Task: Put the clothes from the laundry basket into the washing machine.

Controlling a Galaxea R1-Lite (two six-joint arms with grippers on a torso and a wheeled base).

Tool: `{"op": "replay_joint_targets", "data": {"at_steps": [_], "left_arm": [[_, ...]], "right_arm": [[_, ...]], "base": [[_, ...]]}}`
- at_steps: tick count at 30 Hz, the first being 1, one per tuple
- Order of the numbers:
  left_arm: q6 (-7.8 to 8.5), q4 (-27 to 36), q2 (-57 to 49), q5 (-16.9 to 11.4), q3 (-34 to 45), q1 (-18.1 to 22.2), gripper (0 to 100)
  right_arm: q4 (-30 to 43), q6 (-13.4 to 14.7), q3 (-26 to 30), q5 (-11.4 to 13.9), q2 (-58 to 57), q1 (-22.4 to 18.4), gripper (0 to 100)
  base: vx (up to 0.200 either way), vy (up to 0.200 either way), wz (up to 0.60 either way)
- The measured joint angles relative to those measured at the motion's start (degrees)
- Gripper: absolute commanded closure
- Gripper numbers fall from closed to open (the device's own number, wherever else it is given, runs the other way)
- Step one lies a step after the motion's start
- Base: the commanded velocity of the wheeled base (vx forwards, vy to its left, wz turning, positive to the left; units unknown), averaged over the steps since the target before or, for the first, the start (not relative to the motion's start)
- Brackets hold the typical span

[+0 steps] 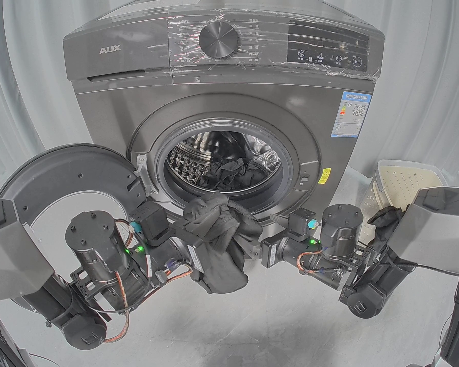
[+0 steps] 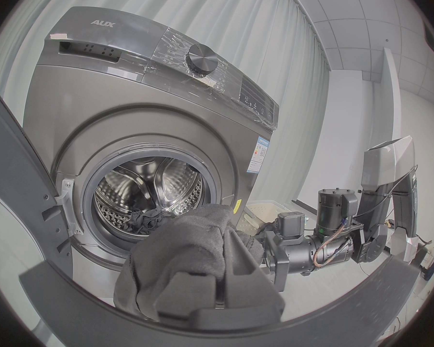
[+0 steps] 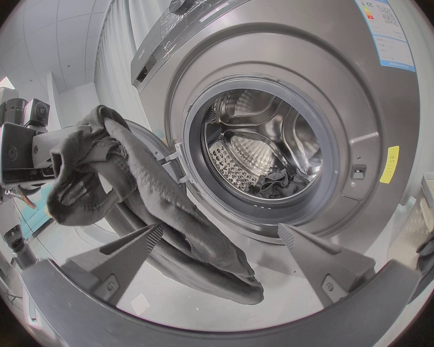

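Note:
A dark grey garment [image 1: 224,230] hangs bunched from my left gripper [image 1: 203,251], which is shut on it just in front of and below the washing machine's open porthole [image 1: 224,164]. In the left wrist view the garment [image 2: 188,246] drapes over the fingers. My right gripper [image 3: 217,232] is open with nothing between its fingers; it sits close to the right of the hanging garment [image 3: 178,218]. Dark clothes [image 1: 234,172] lie in the drum. The cream laundry basket [image 1: 408,179] stands at the right with another dark garment [image 1: 385,217] over its rim.
The round door [image 1: 61,179] is swung open to the left, behind my left arm. The grey washing machine body [image 1: 112,108] fills the middle, with white curtains behind it. Pale floor lies in front.

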Motion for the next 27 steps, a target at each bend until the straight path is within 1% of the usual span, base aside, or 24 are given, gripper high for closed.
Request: {"op": "replay_joint_targets", "data": {"at_steps": [3,8,12,19,20,21,22,24,27], "left_arm": [[-0.16,0.0,0.0,0.0,0.1,0.0,100],[-0.24,0.0,0.1,0.0,0.2,0.1,100],[-0.46,0.0,0.3,-0.1,0.2,0.4,100],[-2.46,0.0,0.8,-0.1,0.0,0.7,100],[-3.00,0.0,1.0,-0.2,0.0,0.7,0],[-3.25,0.0,1.1,-0.2,0.0,0.7,0],[-3.96,0.0,1.3,-0.2,0.0,0.8,0],[-4.86,0.0,1.8,-0.2,-0.2,1.0,0],[-5.00,0.0,3.0,-0.2,-0.4,1.9,0]], "right_arm": [[-2.5,-0.2,-2.0,0.8,1.4,0.1,100],[-3.0,-0.1,-2.9,1.1,2.4,0.6,100],[-3.6,0.0,-1.7,1.1,1.5,1.1,100],[-3.6,0.0,2.9,0.8,-2.8,1.7,100],[-3.6,0.0,3.8,0.8,-3.8,1.7,100],[-3.6,0.0,4.1,0.8,-4.3,1.7,100],[-3.5,0.0,4.5,0.7,-5.1,1.7,100],[-3.4,0.0,5.0,0.6,-6.4,1.7,100],[-3.3,0.0,5.1,0.5,-7.8,1.8,100]], "base": [[0.000,0.000,0.00],[0.000,0.000,0.00],[0.000,0.000,0.00],[0.000,0.000,0.00],[0.000,0.000,0.00],[0.000,0.000,0.00],[0.000,0.000,0.00],[0.000,0.000,0.00],[0.000,0.000,0.00]]}}
